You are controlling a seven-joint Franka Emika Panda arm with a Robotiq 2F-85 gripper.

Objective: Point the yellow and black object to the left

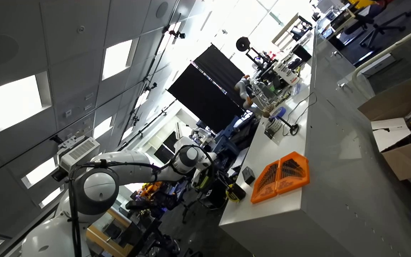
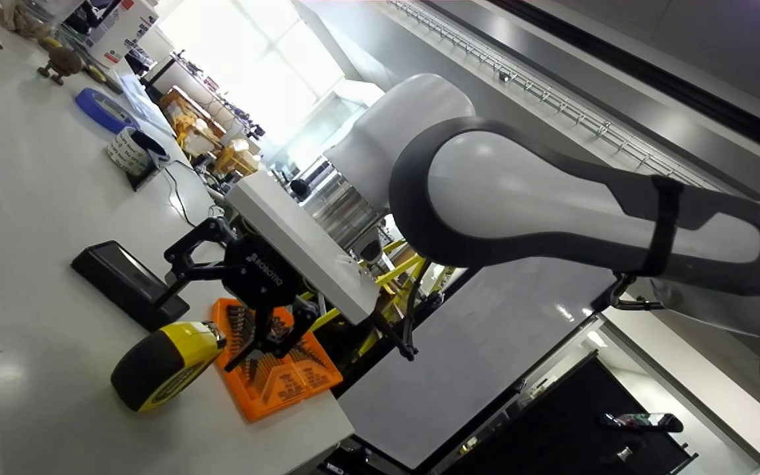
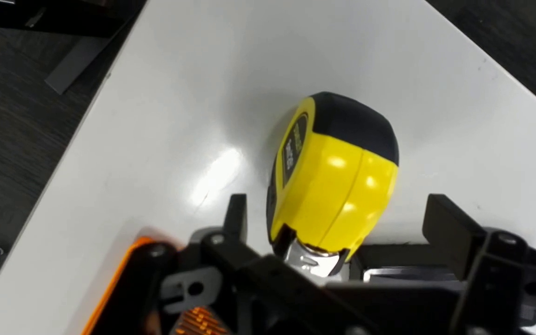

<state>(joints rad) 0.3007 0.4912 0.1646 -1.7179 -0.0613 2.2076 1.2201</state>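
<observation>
The yellow and black object is a tape measure (image 2: 167, 365) standing on the white table, with its metal hook end towards the orange case side. It also shows in an exterior view (image 1: 234, 193), partly behind the gripper. In the wrist view the tape measure (image 3: 338, 181) has its black back end at the top and its metal hook end at the bottom, by the gripper. My gripper (image 3: 338, 214) is open and empty, its fingers apart on either side of the tape measure in the picture, with gaps on both sides. In an exterior view the gripper (image 2: 195, 334) is pointed down beside it.
An orange drill bit case (image 2: 274, 363) lies open near the table's end. A black box (image 2: 126, 284) lies close to the tape measure. A tape roll (image 2: 132, 152), a blue ring (image 2: 104, 109) and a cable are farther along. Table edges (image 3: 79, 125) are near.
</observation>
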